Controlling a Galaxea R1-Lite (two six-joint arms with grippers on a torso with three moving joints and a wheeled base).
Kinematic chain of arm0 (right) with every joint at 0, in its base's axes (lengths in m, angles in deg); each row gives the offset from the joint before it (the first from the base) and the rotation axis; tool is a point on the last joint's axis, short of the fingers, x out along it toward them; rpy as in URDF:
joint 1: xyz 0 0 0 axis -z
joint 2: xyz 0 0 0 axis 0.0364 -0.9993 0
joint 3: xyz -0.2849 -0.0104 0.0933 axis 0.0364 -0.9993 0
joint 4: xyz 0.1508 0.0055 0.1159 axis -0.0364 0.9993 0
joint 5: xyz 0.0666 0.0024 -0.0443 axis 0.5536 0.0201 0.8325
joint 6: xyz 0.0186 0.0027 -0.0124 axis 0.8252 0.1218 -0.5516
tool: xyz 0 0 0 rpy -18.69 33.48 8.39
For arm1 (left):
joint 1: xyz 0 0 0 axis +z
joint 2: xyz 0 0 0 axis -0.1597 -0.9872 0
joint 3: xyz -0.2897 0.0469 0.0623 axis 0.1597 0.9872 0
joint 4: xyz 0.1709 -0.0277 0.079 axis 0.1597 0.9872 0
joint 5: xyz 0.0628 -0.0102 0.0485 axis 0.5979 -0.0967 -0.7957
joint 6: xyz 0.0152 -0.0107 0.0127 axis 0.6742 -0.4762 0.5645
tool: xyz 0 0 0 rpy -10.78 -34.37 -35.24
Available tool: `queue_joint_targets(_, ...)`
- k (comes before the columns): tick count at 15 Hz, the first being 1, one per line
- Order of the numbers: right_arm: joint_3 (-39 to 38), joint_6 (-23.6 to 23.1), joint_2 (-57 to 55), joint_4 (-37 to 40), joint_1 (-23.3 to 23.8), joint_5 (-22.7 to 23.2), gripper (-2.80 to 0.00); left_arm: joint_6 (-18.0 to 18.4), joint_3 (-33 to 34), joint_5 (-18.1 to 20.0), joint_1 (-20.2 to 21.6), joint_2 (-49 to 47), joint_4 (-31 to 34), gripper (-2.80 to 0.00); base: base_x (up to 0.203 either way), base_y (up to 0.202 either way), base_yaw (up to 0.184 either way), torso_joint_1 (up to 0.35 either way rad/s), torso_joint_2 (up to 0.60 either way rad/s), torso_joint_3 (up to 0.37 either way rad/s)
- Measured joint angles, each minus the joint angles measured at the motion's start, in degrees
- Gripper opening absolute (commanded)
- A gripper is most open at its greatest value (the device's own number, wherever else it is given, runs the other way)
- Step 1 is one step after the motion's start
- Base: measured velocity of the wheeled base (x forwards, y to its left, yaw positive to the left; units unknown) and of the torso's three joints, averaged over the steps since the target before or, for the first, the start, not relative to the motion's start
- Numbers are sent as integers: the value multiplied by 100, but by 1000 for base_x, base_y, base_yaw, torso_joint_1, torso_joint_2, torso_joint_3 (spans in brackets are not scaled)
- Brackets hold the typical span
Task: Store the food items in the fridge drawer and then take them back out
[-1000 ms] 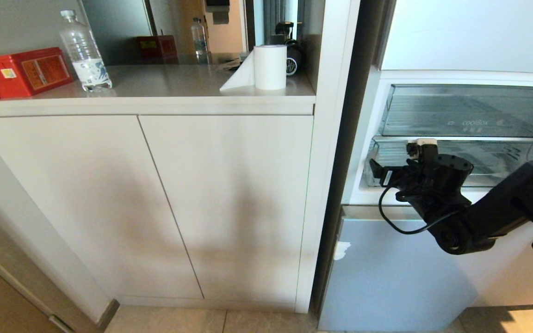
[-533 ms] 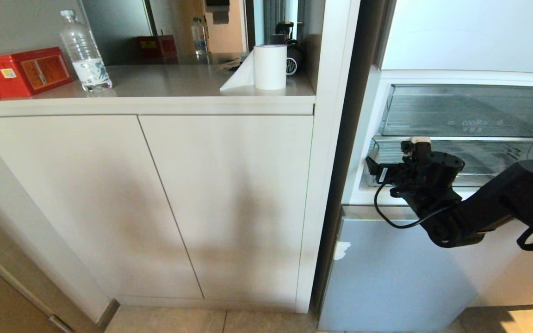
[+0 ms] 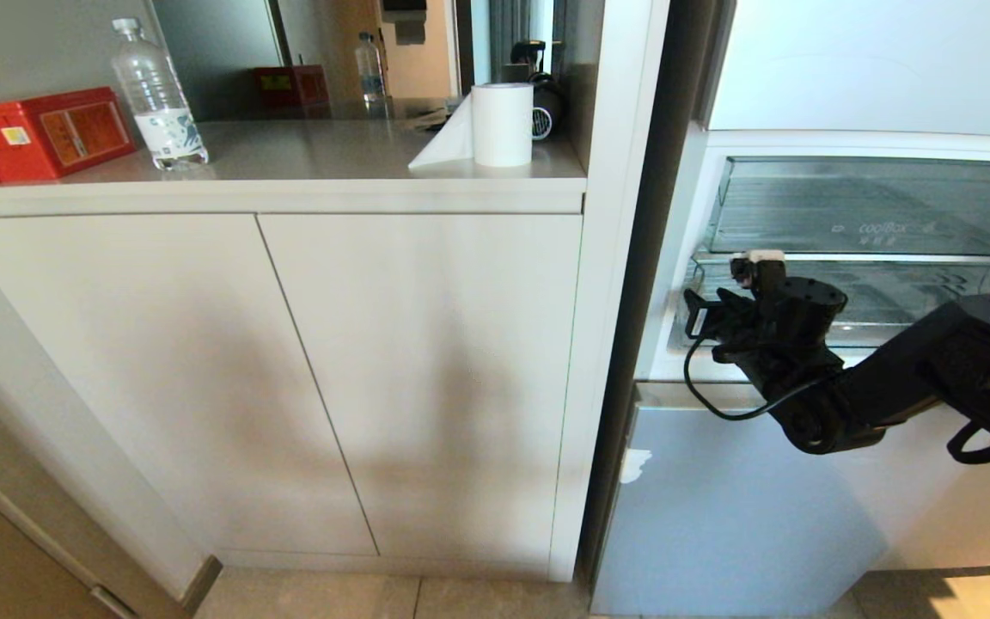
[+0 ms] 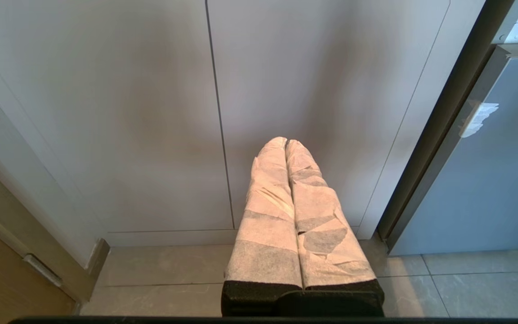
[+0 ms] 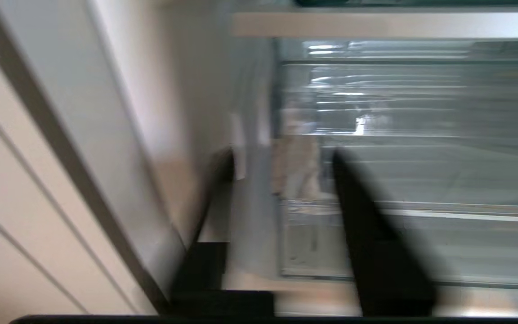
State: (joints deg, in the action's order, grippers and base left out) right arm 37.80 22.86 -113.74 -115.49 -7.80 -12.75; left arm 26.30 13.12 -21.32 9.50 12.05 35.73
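The right gripper (image 3: 723, 301) is at the left end of the fridge drawer (image 3: 890, 331), its two dark fingers (image 5: 371, 225) standing a moderate way apart, one on either side of the drawer's clear end wall; the wrist view is smeared, so I cannot tell whether they are pinching it, though the placement reads as a bid to grasp that corner and pull the drawer out. No food items show in any view, and the drawer, just under the lettered clear bin (image 3: 877, 206), looks bare. Room is tight: the fridge's white side wall (image 3: 671, 258) sits just beside the drawer's end, while open space lies in front. The left gripper (image 4: 287, 144), fingers pressed together and holding nothing, hangs low before the cabinet doors (image 4: 151, 112), well away from the drawer.
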Motion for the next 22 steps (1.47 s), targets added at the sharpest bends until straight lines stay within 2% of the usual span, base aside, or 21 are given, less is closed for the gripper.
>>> queue_joint_targets(5,201,16,-5,195,-100,-123,-280,0,0,0,2,0,0,-280,0,0,0,0,0,0)
queue_joint_targets(9,-24,74,84,129,-100,-199,-280,0,0,0,2,0,0,-280,0,0,0,0,0,0)
queue_joint_targets(13,-658,216,411,-44,-105,-201,-280,1,0,0,2,0,0,-280,0,0,0,0,0,0)
queue_joint_targets(21,-2563,603,1742,-91,-279,-191,-280,0,0,0,2,0,0,-280,0,0,0,0,0,0)
queue_joint_targets(22,-2818,634,1929,-111,-359,-199,0,0,0,2,2,0,1,-280,0,0,0,0,0,0)
